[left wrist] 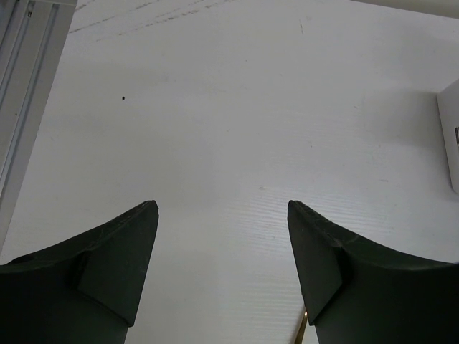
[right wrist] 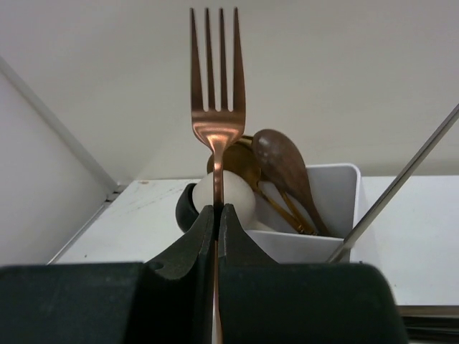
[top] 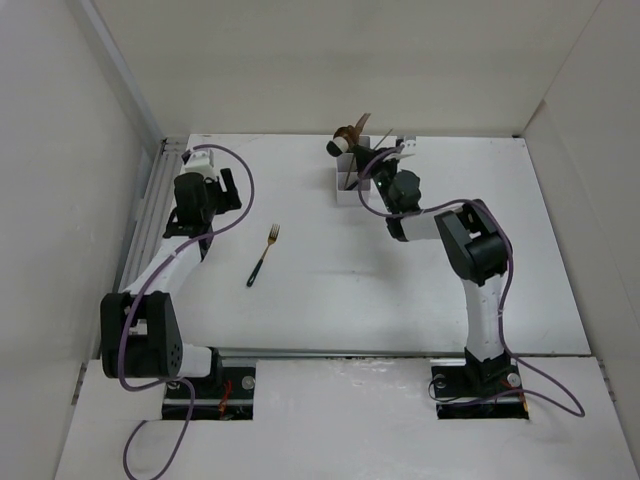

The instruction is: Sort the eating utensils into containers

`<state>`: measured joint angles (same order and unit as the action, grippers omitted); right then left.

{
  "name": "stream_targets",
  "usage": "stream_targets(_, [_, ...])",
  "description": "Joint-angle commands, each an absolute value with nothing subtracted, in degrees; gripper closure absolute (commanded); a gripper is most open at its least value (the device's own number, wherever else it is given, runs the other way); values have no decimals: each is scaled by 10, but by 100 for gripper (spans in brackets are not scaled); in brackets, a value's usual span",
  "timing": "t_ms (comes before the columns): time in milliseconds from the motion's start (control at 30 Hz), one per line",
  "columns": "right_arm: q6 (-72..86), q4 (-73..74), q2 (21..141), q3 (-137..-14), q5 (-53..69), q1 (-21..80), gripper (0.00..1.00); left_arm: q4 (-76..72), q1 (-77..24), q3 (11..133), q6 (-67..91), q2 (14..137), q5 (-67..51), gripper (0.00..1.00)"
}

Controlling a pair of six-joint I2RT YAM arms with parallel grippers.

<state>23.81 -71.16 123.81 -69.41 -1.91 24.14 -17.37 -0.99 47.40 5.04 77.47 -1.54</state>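
Note:
My right gripper (right wrist: pixel 216 209) is shut on the stem of a copper fork (right wrist: pixel 215 72), held upright with its tines up, just in front of the white organizer (right wrist: pixel 337 179). The compartment behind it holds a pale spoon (right wrist: pixel 233 192), a black spoon (right wrist: pixel 186 208), a brown spoon (right wrist: pixel 281 161) and a gold spoon (right wrist: pixel 242 154). A grey chopstick (right wrist: pixel 401 179) leans at the right. In the top view the right gripper (top: pixel 373 162) is at the organizer (top: pixel 350 183). A gold-headed fork with a dark handle (top: pixel 264 255) lies on the table. My left gripper (left wrist: pixel 222 215) is open and empty above the table.
White walls enclose the table on the left, back and right. A metal rail (top: pixel 150 200) runs along the left edge, next to the left arm. The organizer's corner (left wrist: pixel 450 136) shows at the right of the left wrist view, and a gold tip (left wrist: pixel 301 330) at the bottom.

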Motion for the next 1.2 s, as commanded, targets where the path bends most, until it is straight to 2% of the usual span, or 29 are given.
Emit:
stream_targets(0, [251, -859, 1208, -713, -8, 240, 100, -192, -8, 498, 45, 777, -35, 30])
stream_targets(400, [250, -857, 1251, -759, -52, 235, 100, -192, -8, 509, 50, 783, -47, 30])
stream_targets(933, [203, -844, 1239, -684, -33, 245, 100, -198, -8, 514, 55, 799, -52, 30])
stream_targets(1000, [203, -844, 1232, -676, -33, 245, 86, -198, -3, 514, 55, 799, -57, 30])
stream_targets(1033, [203, -844, 1232, -663, -33, 245, 83, -198, -3, 514, 55, 799, -57, 30])
stream_targets(1167, [203, -849, 1216, -636, -39, 245, 81, -198, -3, 509, 55, 799, -57, 30])
